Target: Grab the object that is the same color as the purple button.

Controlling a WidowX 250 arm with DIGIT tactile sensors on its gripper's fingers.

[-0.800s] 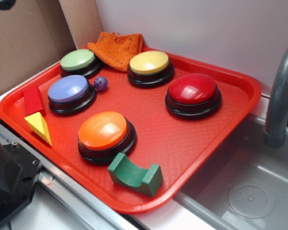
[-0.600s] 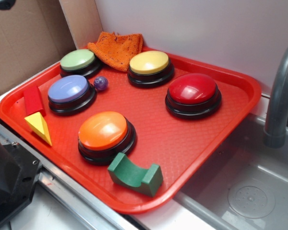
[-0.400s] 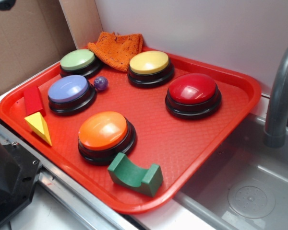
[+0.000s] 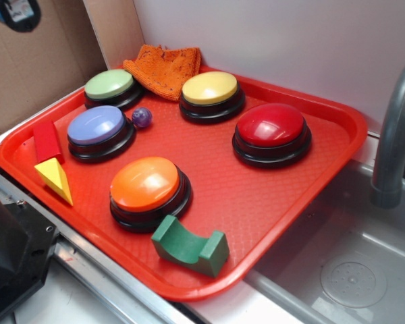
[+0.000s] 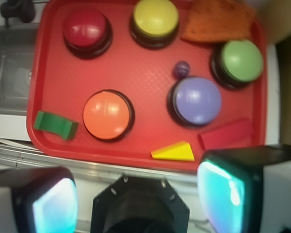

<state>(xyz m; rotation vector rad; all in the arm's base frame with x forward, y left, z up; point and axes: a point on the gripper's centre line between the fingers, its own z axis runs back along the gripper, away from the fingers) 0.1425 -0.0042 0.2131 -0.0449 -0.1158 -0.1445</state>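
Wrist view looks straight down on the red tray [image 5: 58, 77] from high above, with the gripper [image 5: 136, 194] at the bottom edge of the picture. Its two fingers [image 5: 223, 194] stand spread wide apart, nothing between them, and they hang over the near rim of the tray rather than over any object.

Going left to right ahead of the fingers: the green arch block [image 5: 56, 125] lies just beyond the left finger, then the orange button [image 5: 106, 115], then the red button [image 5: 86, 29] and yellow button [image 5: 155, 18] far ahead. The yellow wedge [image 5: 174, 152] sits just ahead of the gap between the fingers. Beyond the right finger come the red block [image 5: 226, 134], the purple button [image 5: 196, 100] and, just past it and touching or nearly touching its base, the purple ball [image 5: 181, 69]. The green button [image 5: 241, 60] and orange cloth [image 5: 218, 19] lie farthest right.

Exterior view shows the ball [image 4: 142, 117] resting on the tray beside the lavender dome [image 4: 96, 125].
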